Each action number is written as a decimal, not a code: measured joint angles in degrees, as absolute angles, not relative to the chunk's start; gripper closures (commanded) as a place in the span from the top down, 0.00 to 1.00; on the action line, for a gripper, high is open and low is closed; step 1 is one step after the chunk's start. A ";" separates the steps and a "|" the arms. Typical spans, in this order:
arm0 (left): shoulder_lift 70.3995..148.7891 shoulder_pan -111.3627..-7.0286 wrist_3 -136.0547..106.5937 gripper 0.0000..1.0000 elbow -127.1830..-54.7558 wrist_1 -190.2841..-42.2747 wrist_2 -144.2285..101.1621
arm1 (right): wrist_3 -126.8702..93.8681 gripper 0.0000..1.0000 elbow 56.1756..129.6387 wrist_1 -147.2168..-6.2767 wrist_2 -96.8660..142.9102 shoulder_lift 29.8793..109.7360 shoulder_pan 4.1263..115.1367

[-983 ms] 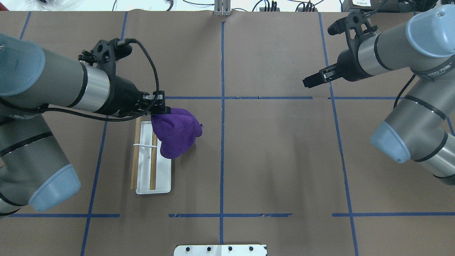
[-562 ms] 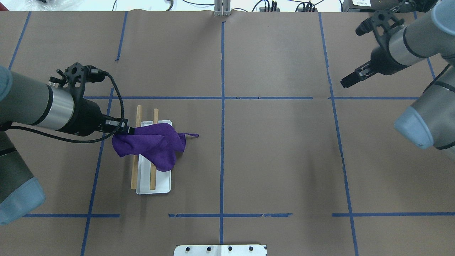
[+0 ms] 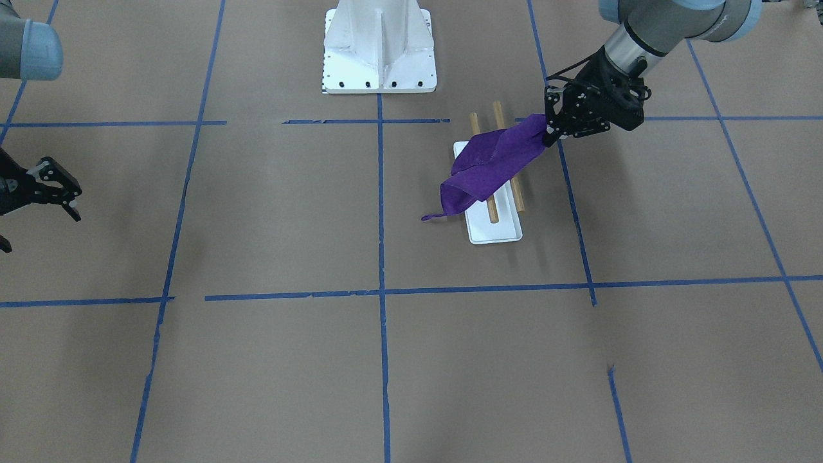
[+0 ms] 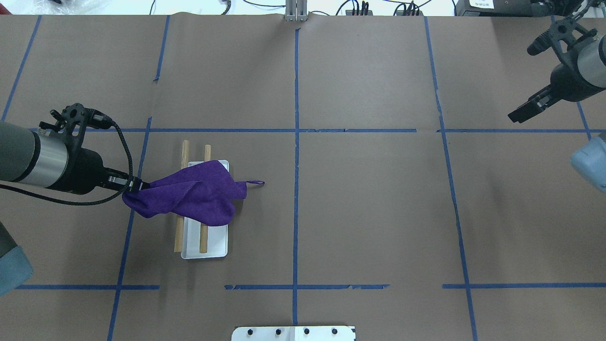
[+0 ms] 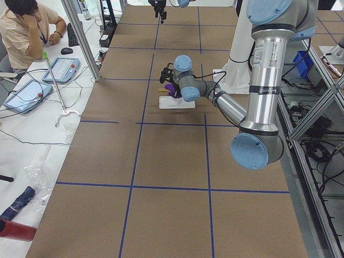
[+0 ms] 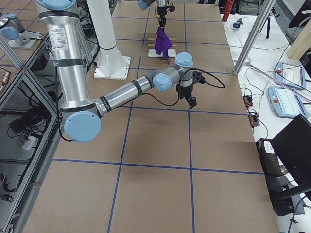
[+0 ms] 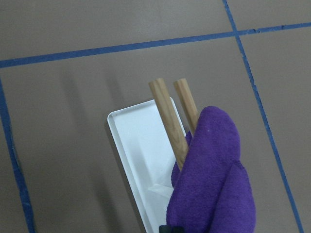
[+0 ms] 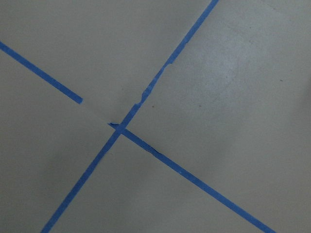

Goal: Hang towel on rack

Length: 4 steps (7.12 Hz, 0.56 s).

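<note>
The purple towel (image 4: 194, 194) lies across the two wooden rods (image 4: 178, 237) of the rack, which stands on a white base (image 4: 215, 244). One end of the towel hangs past the rods toward table centre, with its small loop (image 4: 255, 182) on the table. My left gripper (image 4: 135, 185) is shut on the towel's other end, just to the left of the rods, and holds it stretched. The towel (image 3: 495, 161) and rack (image 3: 495, 231) also show in the front view. My right gripper (image 4: 517, 115) is far off at the right edge, open and empty.
Brown paper with a grid of blue tape lines (image 4: 296, 142) covers the table. The robot's white base plate (image 4: 293, 333) sits at the near edge. An operator (image 5: 27, 27) sits beyond the table's far side with tablets.
My left gripper has pulled the towel leftward over the rods, from above the rack to left of it. My right arm has drawn back to the right edge.
</note>
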<state>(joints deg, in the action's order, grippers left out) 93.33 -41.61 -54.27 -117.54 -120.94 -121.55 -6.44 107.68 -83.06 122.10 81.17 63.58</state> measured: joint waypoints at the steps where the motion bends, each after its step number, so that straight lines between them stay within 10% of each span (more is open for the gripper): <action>1: 93.17 -41.61 -53.23 0.99 -116.86 -121.17 -121.53 | -6.06 1.00 107.45 -83.23 122.43 81.46 63.96; 4: 92.32 -43.95 -45.13 1.00 -113.85 -121.41 -121.52 | -6.26 1.00 106.37 -85.73 123.83 81.83 66.31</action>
